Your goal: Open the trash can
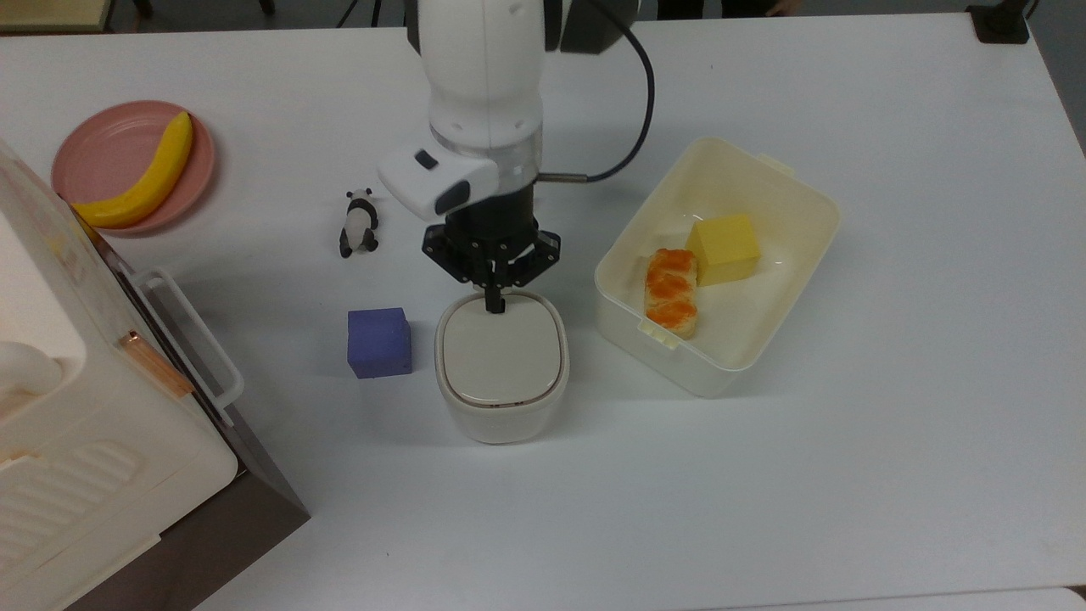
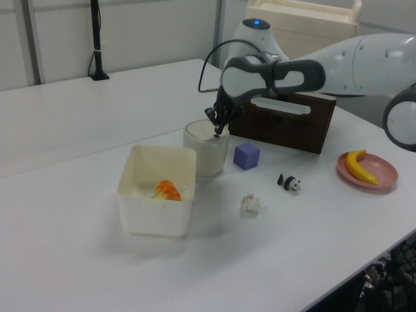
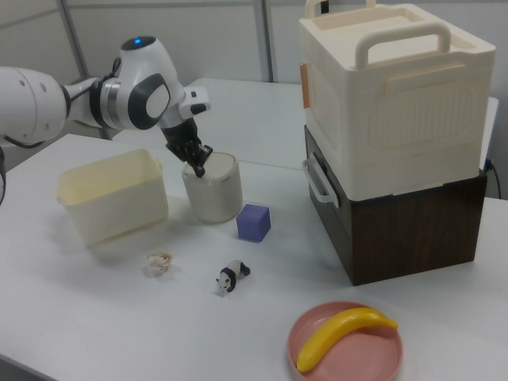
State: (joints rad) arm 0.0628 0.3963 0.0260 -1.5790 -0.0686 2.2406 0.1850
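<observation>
I have the gripper (image 1: 493,307) with its fingers pinched narrow into a single tip, holding nothing, planted at the 12 o'clock edge of the trash can (image 1: 501,373) lid in the top view; a point like that suits pressing a lid button, I judge. The can stands mid-bench (image 1: 891,441), the purple block (image 1: 379,342) at its 9 o'clock. I read no labels.

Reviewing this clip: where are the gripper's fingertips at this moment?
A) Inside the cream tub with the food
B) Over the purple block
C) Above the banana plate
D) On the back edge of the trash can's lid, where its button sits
D. In the top view the gripper, fingers pinched together, points down onto the lid of the trash can at its edge nearest the arm, with the lid flat.
</observation>
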